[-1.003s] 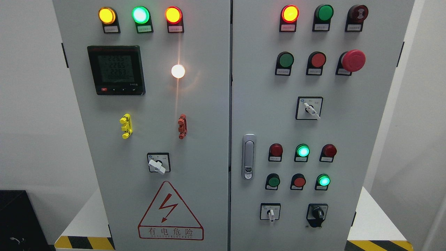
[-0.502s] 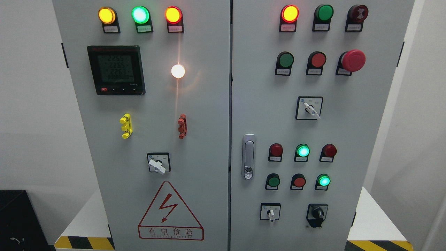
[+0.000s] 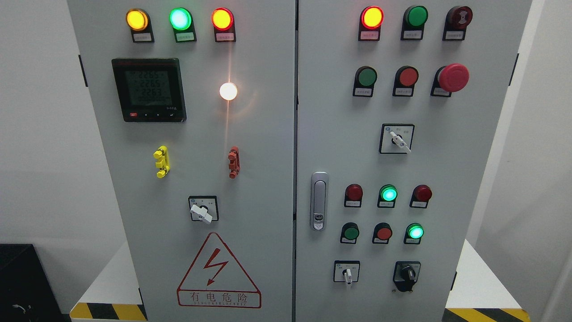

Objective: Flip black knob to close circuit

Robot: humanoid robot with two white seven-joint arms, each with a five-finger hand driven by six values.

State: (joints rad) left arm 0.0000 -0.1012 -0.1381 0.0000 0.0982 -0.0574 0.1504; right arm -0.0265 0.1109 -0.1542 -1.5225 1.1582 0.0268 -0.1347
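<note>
A grey electrical cabinet fills the head view. The black knob [image 3: 407,272] sits on its black plate at the lower right of the right door [image 3: 339,134], its pointer standing about upright. To its left is a white-handled selector switch [image 3: 346,273]. Neither of my hands nor any arm shows in the picture.
The right door carries rows of red and green buttons, a red mushroom button [image 3: 452,77], another white selector [image 3: 397,140] and a silver door handle [image 3: 318,201]. The left door holds a meter [image 3: 149,90], lit lamps, a white selector [image 3: 202,210] and a warning triangle [image 3: 218,273].
</note>
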